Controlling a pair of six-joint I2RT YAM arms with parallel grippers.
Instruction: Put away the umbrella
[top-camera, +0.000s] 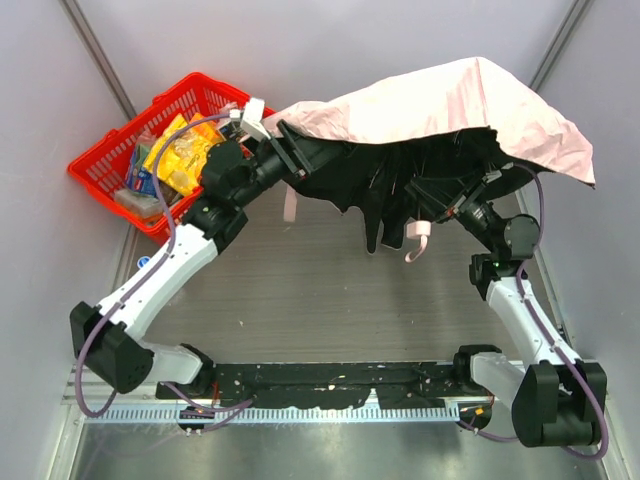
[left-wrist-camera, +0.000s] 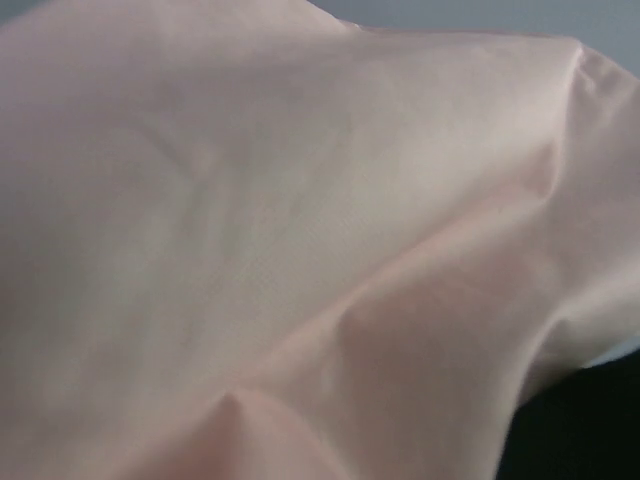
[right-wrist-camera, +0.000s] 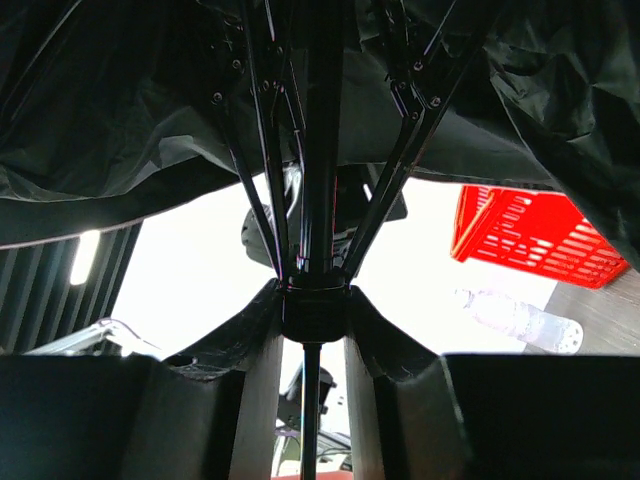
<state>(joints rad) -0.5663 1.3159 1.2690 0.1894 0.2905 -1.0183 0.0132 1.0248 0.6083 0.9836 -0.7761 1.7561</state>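
Observation:
The umbrella (top-camera: 450, 100) hangs half open above the table, its pale pink canopy on top and black ribs and lining (top-camera: 400, 180) underneath. Its pink wrist loop (top-camera: 418, 240) dangles below. My right gripper (right-wrist-camera: 315, 300) is under the canopy, shut on the black runner (right-wrist-camera: 315, 312) round the thin shaft (right-wrist-camera: 312, 420). In the top view my left gripper (top-camera: 288, 150) sits at the canopy's left edge with its fingers apart. Pink fabric (left-wrist-camera: 300, 240) fills the left wrist view and hides the fingers there.
A red basket (top-camera: 120, 130) with yellow packets in it and a bottle beside it stands at the back left, close behind my left arm; the right wrist view shows it too (right-wrist-camera: 530, 235). Grey walls close in on both sides. A black rail (top-camera: 330, 385) runs along the near edge.

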